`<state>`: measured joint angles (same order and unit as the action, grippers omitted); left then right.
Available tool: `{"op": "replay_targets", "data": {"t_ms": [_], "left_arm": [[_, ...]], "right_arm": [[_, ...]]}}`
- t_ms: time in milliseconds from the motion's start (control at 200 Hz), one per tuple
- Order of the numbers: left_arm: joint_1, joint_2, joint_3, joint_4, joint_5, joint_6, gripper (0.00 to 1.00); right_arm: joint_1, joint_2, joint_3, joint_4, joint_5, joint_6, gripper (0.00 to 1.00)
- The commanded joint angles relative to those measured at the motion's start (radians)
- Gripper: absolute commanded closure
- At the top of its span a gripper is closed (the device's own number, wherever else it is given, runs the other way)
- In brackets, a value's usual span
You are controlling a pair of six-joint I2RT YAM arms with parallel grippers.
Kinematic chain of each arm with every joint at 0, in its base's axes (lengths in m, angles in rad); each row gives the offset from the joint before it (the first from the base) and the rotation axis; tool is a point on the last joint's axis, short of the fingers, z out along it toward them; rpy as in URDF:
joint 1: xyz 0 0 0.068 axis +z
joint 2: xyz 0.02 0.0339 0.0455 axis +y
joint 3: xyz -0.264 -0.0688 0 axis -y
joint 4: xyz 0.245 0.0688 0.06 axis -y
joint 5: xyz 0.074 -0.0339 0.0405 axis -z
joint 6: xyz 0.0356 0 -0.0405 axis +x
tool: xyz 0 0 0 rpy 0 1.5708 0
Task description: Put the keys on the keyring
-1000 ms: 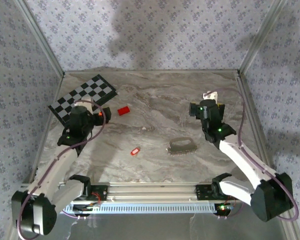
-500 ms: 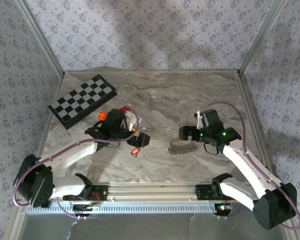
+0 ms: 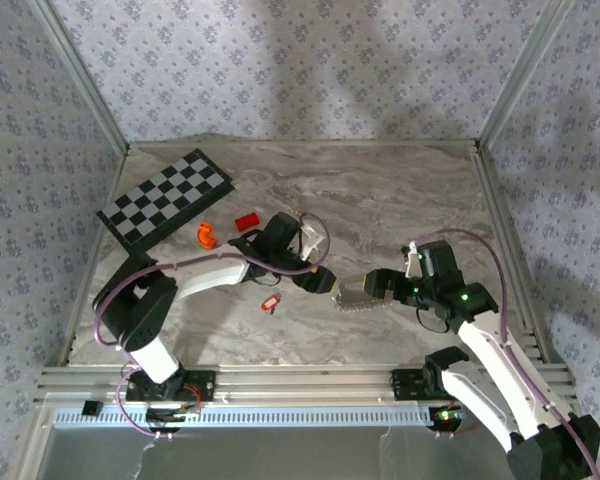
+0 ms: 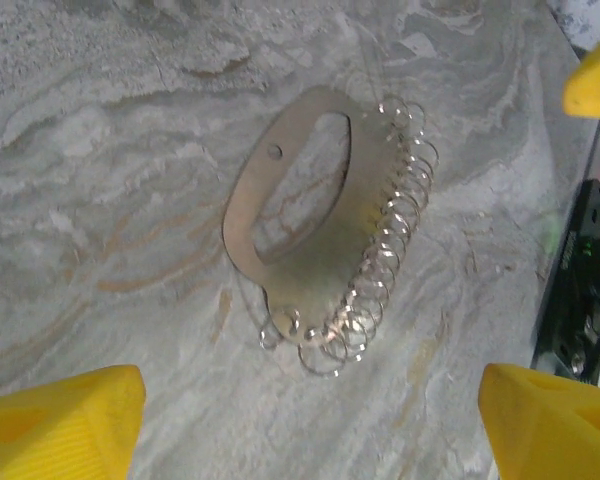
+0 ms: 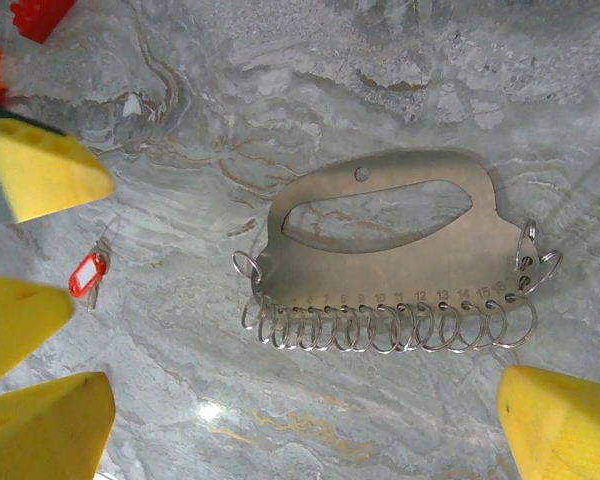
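Looking down from the top camera first, I have both arms converged on the flat silvery-grey metal plate with an oval hand-slot and a row of small wire rings (image 3: 363,293). It lies on the marble table (image 3: 380,190), about 5 o'clock from the table's centre. My left gripper (image 3: 320,280) sits at the plate's 9 o'clock end and my right gripper (image 3: 376,285) at its 3 o'clock end. They are close together, so I'd move one at a time. The small keyring with a red plastic tag (image 3: 271,302) lies apart at the plate's 9 o'clock, untouched. A black-and-white chessboard (image 3: 165,198), red rectangular block (image 3: 246,221) and orange curved piece (image 3: 206,235) sit off toward 10 o'clock, well clear.

From the left wrist, the jaws are spread with nothing between the yellow fingertips (image 4: 65,420). The plate (image 4: 325,265) lies flat toward 12 o'clock, its rings along the 3-to-5 o'clock edge. It looks flush on the stone, so I'd bite the plain curved rim rather than the loose rings.

From the right wrist, that pincer is released too. The plate (image 5: 380,270) is centred ahead, its rings on the 6 o'clock edge, and the keyring (image 5: 87,275) is at 9 o'clock. The left gripper's fingers (image 5: 40,170) crowd in there, and I judge them the real obstacle.
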<state>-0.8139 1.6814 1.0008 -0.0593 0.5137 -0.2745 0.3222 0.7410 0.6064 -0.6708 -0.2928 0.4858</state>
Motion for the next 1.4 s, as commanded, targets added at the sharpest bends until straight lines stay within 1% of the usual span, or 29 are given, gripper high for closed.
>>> {"op": "replay_targets", "data": {"t_ms": [0, 60, 125, 180, 360, 465, 735, 890, 1045, 1394], "left_arm": [[-0.002, 0.063, 0.071, 0.005, 0.053, -0.015, 0.18], [-0.002, 0.100, 0.093, 0.005, 0.070, -0.034, 0.21], [-0.002, 0.122, 0.100, 0.001, 0.073, -0.045, 0.29], [-0.001, 0.123, 0.093, 0.008, 0.077, -0.046, 0.33], [-0.002, 0.148, 0.100, 0.008, 0.092, -0.069, 0.33], [-0.004, 0.181, 0.111, 0.013, 0.094, -0.103, 0.37], [-0.022, 0.195, 0.102, 0.024, 0.094, -0.121, 0.40], [-0.028, 0.207, 0.107, 0.021, 0.108, -0.127, 0.43], [-0.031, 0.214, 0.122, -0.016, 0.111, -0.126, 0.46], [-0.045, 0.242, 0.158, -0.074, 0.108, -0.109, 0.50]], "right_arm": [[0.000, -0.024, -0.003, -0.027, -0.008, 0.036, 0.00], [-0.002, -0.028, -0.007, -0.024, -0.007, 0.034, 0.00], [-0.003, -0.028, -0.016, -0.019, -0.005, 0.037, 0.00], [-0.004, -0.028, -0.025, -0.013, -0.007, 0.040, 0.00], [-0.006, -0.028, -0.024, -0.007, -0.003, 0.046, 0.00], [-0.009, -0.024, -0.012, -0.007, -0.008, 0.053, 0.01], [-0.014, -0.018, 0.006, -0.012, -0.006, 0.051, 0.01], [-0.015, -0.023, 0.005, -0.019, -0.006, 0.046, 0.00], [-0.029, -0.025, 0.006, -0.020, -0.014, 0.038, 0.00], [-0.049, -0.038, 0.007, -0.030, -0.027, 0.032, 0.00]]}}
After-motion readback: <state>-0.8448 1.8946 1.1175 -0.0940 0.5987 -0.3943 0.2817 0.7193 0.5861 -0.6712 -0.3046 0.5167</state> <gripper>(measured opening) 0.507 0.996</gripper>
